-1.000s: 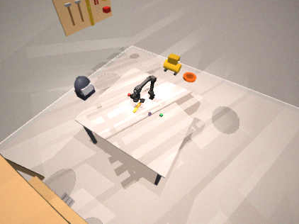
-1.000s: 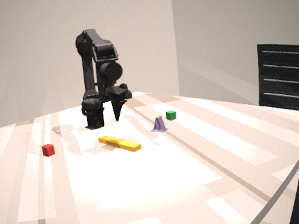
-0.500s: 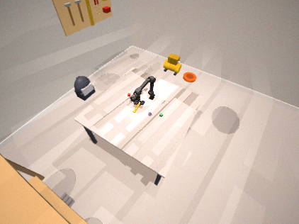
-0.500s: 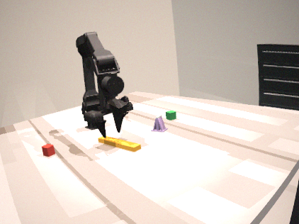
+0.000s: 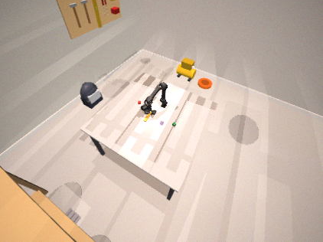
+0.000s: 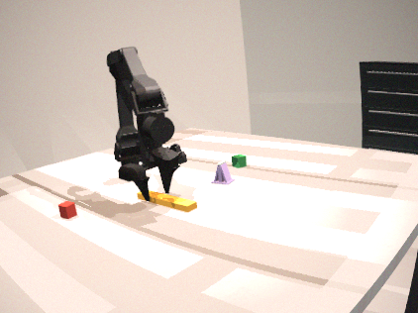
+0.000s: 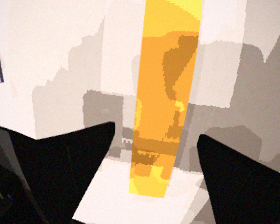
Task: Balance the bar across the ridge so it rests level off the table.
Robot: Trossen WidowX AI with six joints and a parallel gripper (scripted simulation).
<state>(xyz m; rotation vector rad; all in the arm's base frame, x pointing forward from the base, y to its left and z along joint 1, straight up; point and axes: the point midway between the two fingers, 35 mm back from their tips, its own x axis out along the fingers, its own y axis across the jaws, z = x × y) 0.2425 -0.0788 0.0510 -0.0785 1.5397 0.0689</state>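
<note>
My end effector (image 5: 151, 113) (image 6: 157, 197) (image 7: 156, 133) is open astride the bar (image 5: 148, 116) (image 6: 173, 202) (image 7: 162, 95)
I see its long axis running between the fingertips, nearer one end

Pale walls behind a dark drawer cabinet (image 6: 391, 102)

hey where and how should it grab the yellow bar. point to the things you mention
Best around the middle of the yellow bar (image 5: 148, 116) (image 6: 170, 201) (image 7: 165, 90), from above, with the fingers closing on its two long sides. It lies flat and is long and narrow, so its width fits between them, and a central grip should probably keep it level over the purple ridge (image 5: 161, 122) (image 6: 223, 173).
</note>
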